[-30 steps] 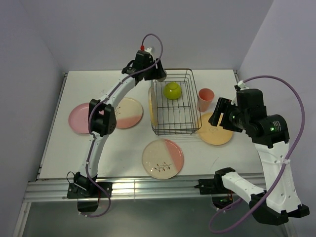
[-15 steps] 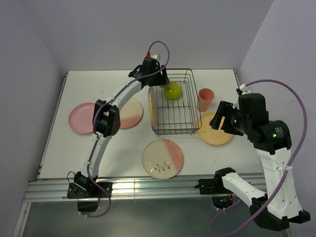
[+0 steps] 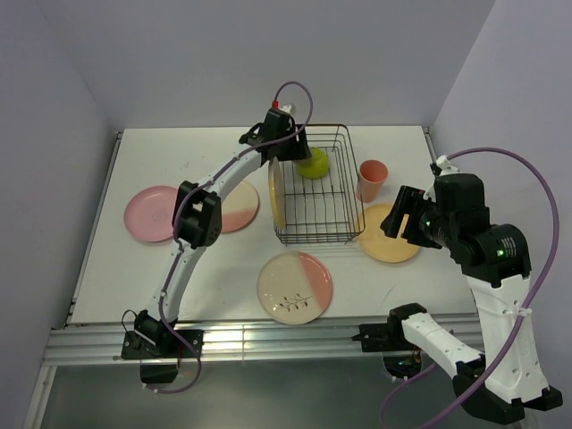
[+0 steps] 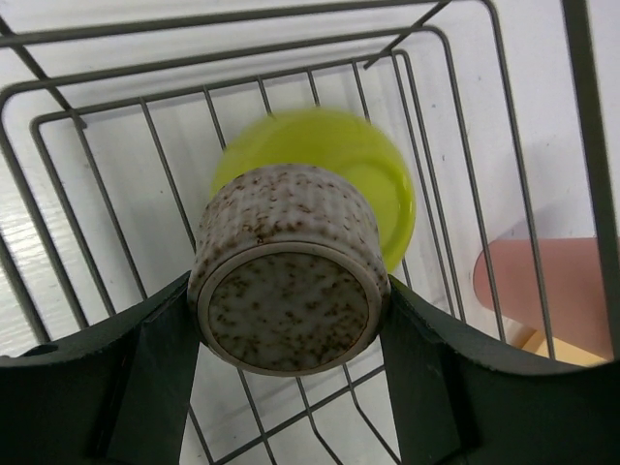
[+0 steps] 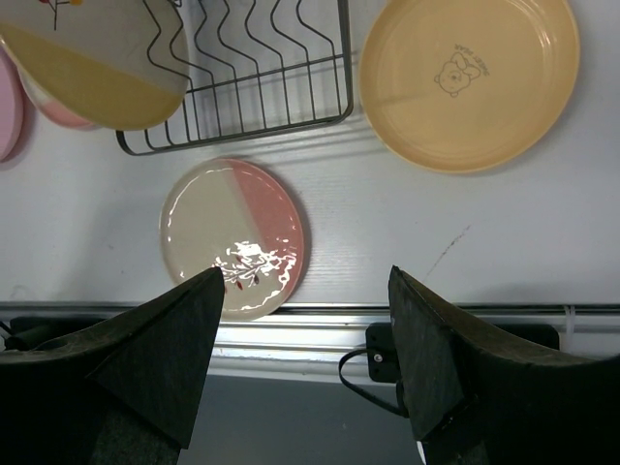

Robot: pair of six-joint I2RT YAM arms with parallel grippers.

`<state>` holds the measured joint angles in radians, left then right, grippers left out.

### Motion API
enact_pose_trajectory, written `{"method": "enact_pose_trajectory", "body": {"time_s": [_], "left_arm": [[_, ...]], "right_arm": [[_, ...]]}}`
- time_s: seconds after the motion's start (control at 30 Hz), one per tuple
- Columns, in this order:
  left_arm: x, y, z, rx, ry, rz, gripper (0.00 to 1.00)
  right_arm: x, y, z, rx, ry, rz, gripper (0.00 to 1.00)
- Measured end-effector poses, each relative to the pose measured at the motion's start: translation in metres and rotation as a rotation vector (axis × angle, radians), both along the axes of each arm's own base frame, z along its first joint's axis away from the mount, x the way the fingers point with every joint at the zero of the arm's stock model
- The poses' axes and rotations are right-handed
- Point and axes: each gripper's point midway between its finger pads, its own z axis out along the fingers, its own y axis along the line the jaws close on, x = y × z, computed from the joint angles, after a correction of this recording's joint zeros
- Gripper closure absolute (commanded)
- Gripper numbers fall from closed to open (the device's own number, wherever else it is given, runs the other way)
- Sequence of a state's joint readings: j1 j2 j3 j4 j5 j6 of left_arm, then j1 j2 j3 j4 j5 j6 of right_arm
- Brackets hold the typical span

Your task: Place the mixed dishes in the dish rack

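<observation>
Black wire of the dish rack (image 3: 317,189) framed a lime-green bowl (image 3: 313,164) at its far end and a cream-and-yellow plate (image 3: 276,192) standing on edge along its left side. A salmon-pink tumbler (image 3: 372,180) stood just beside the rack's right wall, with an orange-yellow plate (image 5: 469,77) nearer. 1 cream-and-pink plate (image 3: 295,287) lay before the rack. The left tool (image 4: 288,295) was clamped on the tiny grey cup (image 4: 288,276), over the rack and in line with the bowl. The right tool (image 5: 305,325) hung over the tabletop (image 3: 214,268), its 2 fingers (image 5: 155,358) wide apart, holding nothing.

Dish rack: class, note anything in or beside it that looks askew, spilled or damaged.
The cream-and-yellow plate stands tilted on edge at the left end of the dish rack, not upright. Nothing looks spilled or broken.
</observation>
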<state>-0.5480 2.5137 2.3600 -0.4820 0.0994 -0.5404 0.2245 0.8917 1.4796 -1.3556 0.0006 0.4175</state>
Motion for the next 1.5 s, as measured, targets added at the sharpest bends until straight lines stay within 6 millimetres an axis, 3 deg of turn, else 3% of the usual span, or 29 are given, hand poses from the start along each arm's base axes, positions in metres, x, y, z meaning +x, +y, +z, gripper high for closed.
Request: {"method": "enact_pose_trajectory", "body": {"time_s": [0.2, 0.6, 1.33, 1.5], "left_arm": [[-0.002, -0.011, -0.016, -0.034, 0.023, -0.041, 1.0], [-0.006, -0.022, -0.009, -0.082, 0.023, -0.081, 1.0], [0.005, 0.011, -0.026, 0.053, 0.027, 0.05, 0.97], [0.009, 0.017, -0.027, 0.065, 0.024, 0.07, 0.84]], "right_arm": [[-0.001, 0.0, 0.0, 0.001, -0.002, 0.0, 0.24], [-0.001, 0.0, -0.004, -0.002, 0.011, 0.0, 0.24], [0.002, 0.001, -0.01, -0.009, 0.039, 0.001, 0.24], [0.003, 0.001, -0.012, -0.01, 0.047, 0.001, 0.24]]}}
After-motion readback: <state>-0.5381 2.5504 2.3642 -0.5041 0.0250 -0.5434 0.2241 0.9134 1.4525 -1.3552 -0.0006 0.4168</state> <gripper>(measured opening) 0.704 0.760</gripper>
